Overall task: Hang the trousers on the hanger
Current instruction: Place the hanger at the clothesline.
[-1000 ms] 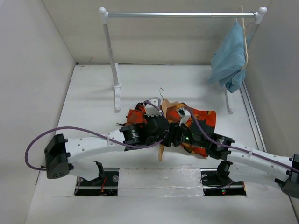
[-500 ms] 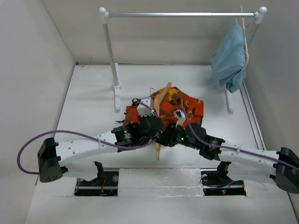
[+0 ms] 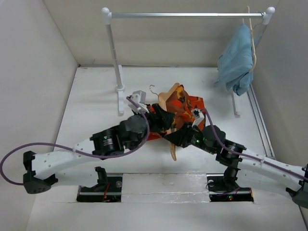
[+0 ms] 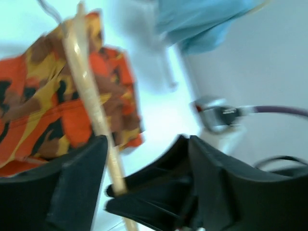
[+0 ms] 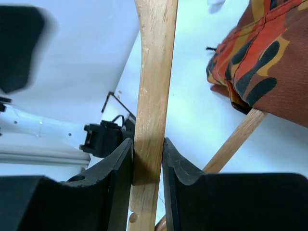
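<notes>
The trousers [image 3: 188, 107], in orange, red and dark camouflage print, hang bunched over the tan wooden hanger [image 3: 169, 98] at the table's middle. My right gripper [image 3: 176, 138] is shut on one wooden arm of the hanger [image 5: 153, 86], near its lower end. The crossbar [image 5: 234, 140] runs off to the right under the trousers [image 5: 272, 57]. My left gripper [image 3: 161, 119] is beside the hanger's left side, open. In the blurred left wrist view its fingers [image 4: 77, 183] stand wide apart, with the hanger [image 4: 89, 96] and trousers [image 4: 43, 110] just beyond them.
A white clothes rack [image 3: 187, 15] stands at the back, its left post [image 3: 115, 62] and foot close to my left arm. A light blue garment [image 3: 237, 57] hangs on another hanger at the rail's right end. White walls close in both sides.
My left gripper has opened and swung up. The right gripper shut on the hanger's arm. The hanger and trousers shifted back and turned.
</notes>
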Action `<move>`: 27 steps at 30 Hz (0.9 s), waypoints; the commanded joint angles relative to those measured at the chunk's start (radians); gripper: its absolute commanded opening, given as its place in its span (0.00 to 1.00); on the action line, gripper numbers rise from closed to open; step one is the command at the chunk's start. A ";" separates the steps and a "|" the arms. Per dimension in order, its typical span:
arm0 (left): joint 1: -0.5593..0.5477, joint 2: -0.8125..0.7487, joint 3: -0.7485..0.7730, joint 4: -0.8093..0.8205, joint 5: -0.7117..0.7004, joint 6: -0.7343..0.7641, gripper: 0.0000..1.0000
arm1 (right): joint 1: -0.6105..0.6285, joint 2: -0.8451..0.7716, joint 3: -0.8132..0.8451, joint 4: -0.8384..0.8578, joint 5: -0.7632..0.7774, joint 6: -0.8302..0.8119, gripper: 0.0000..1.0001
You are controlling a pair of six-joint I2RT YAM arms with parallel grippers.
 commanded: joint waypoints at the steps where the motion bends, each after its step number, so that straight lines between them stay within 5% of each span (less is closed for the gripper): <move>1: -0.003 -0.093 0.097 0.109 0.032 0.089 0.66 | -0.037 -0.042 0.128 0.107 0.037 -0.097 0.00; 9: -0.003 -0.196 0.161 0.103 -0.006 0.155 0.72 | -0.152 -0.019 0.305 0.100 -0.114 -0.140 0.00; 16: -0.003 -0.250 0.152 0.065 -0.074 0.147 0.70 | -0.357 0.043 0.322 0.376 -0.328 -0.008 0.00; 27: -0.003 -0.270 0.057 -0.010 -0.065 0.068 0.69 | -0.673 0.212 0.599 0.481 -0.512 0.073 0.00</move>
